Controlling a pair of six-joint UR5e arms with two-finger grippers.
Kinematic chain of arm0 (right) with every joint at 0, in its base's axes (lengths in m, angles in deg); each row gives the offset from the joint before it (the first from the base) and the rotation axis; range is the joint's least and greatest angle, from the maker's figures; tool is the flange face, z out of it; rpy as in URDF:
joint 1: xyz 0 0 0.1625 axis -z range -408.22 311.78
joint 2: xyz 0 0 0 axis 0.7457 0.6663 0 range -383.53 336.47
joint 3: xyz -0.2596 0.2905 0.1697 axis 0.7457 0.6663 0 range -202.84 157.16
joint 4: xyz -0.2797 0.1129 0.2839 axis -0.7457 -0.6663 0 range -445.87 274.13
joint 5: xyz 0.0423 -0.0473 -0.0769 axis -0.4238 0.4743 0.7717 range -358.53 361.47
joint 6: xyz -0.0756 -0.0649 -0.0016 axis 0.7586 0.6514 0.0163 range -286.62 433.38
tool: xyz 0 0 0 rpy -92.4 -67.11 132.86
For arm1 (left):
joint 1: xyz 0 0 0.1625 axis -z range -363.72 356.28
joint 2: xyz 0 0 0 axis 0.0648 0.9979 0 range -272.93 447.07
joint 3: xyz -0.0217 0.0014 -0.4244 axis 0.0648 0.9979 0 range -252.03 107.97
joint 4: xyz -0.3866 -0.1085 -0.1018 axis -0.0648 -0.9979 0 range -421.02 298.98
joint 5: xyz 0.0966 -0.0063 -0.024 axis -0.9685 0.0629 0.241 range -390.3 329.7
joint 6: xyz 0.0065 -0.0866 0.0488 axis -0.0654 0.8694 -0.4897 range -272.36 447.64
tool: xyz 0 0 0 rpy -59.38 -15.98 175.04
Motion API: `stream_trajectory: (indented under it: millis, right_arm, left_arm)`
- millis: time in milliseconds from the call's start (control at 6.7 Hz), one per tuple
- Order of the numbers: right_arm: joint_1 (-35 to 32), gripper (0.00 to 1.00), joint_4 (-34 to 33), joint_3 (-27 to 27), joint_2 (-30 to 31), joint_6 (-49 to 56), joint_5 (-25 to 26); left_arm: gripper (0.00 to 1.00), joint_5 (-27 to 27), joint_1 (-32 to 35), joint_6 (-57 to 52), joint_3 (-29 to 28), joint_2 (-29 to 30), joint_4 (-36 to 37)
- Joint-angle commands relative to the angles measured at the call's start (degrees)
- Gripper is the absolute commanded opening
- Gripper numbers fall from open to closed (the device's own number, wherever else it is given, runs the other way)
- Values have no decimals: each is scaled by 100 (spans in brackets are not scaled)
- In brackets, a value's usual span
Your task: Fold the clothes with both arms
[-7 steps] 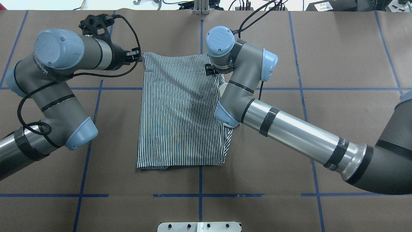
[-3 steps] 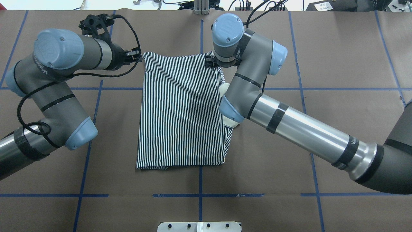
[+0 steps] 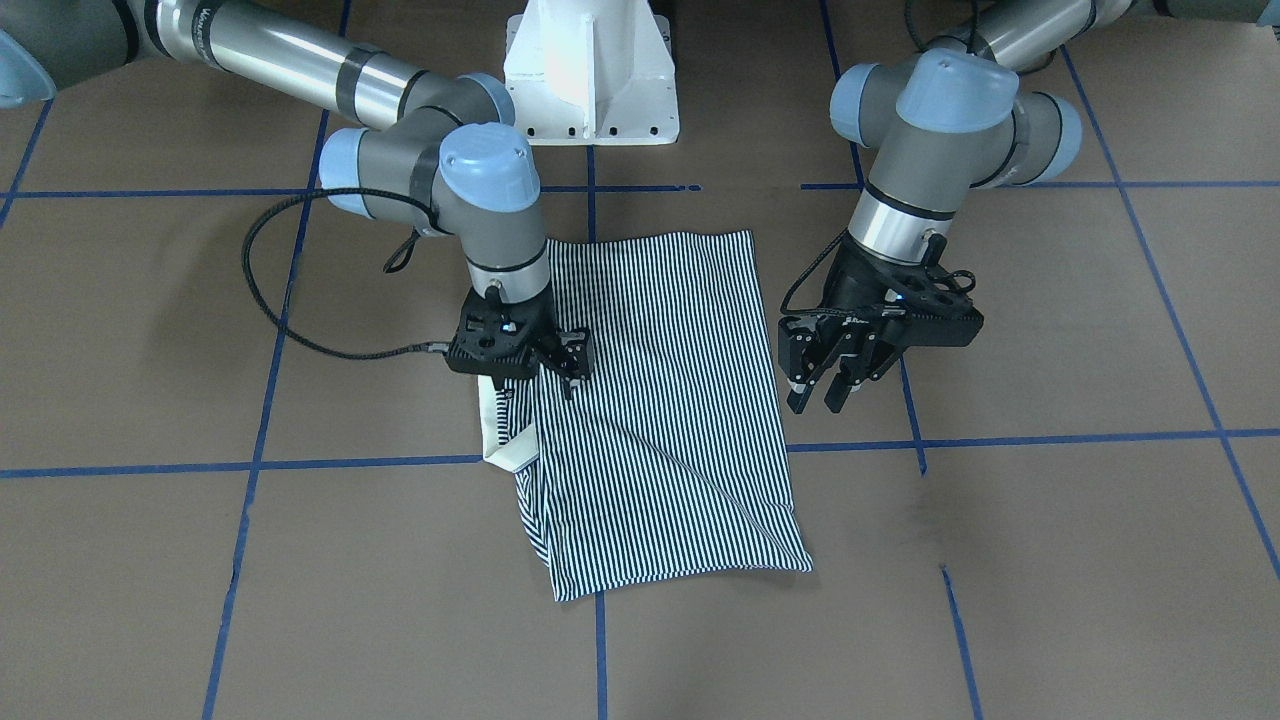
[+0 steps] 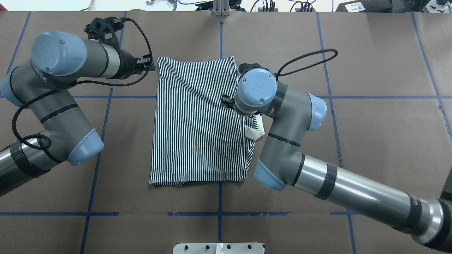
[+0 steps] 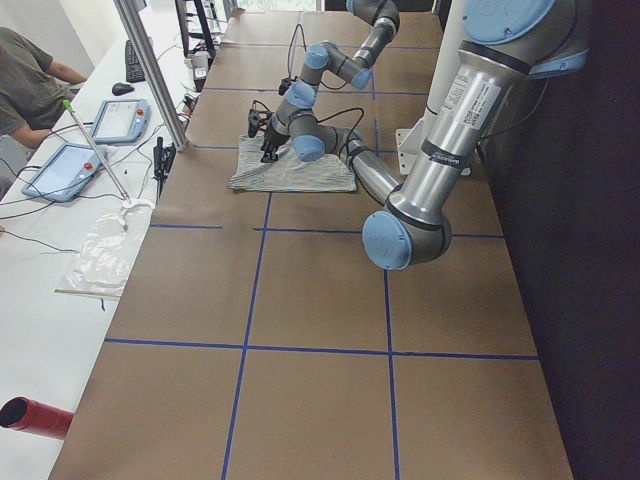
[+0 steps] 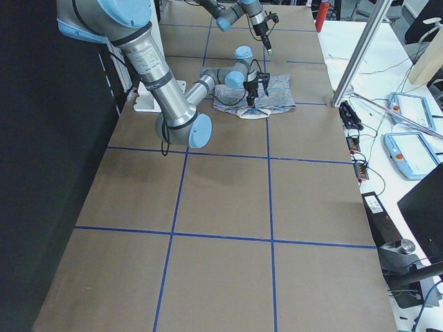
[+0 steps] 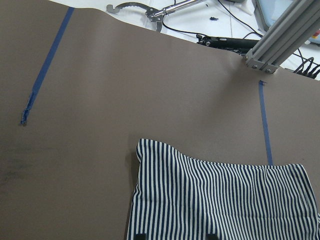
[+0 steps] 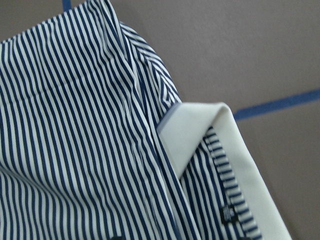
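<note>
The striped polo shirt [image 4: 197, 123] lies folded into a rectangle on the brown table, and its cream collar [image 4: 255, 132] sticks out at the right edge. My right gripper [image 3: 572, 372] hovers low over that edge, just beyond the collar [image 3: 503, 440], and looks open with nothing in it. The right wrist view shows the collar [image 8: 200, 125] and stripes close up. My left gripper [image 3: 825, 395] hangs open beside the shirt's far left corner, off the cloth [image 3: 660, 400]. The left wrist view looks down on that corner [image 7: 150, 155].
Blue tape lines grid the brown table cover [image 4: 317, 70]. The white pedestal base [image 3: 590, 70] stands at the robot's side. An aluminium post [image 4: 220, 8] and cables run along the far edge. A person [image 5: 30, 80] sits at a side bench with tablets [image 5: 70, 170].
My right arm has swung back from the shirt's far right corner to the middle of its right edge, by the collar. The left arm has barely shifted.
</note>
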Motion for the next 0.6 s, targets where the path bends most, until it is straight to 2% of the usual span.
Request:
stream_trajectory:
  millis: [0,149,448]
  right_arm:
    - [722,68,-632,-868,280,-1562,489]
    - [1056,67,-1254,-1307,324,-1742,691]
    - [1269,67,-1384,-1399,342,-2532,702]
  left_arm:
    - [50,399,54,390,45,-15,6]
    - [50,539,63,427,36,-23,40]
    - [50,540,54,680,53,-32,76]
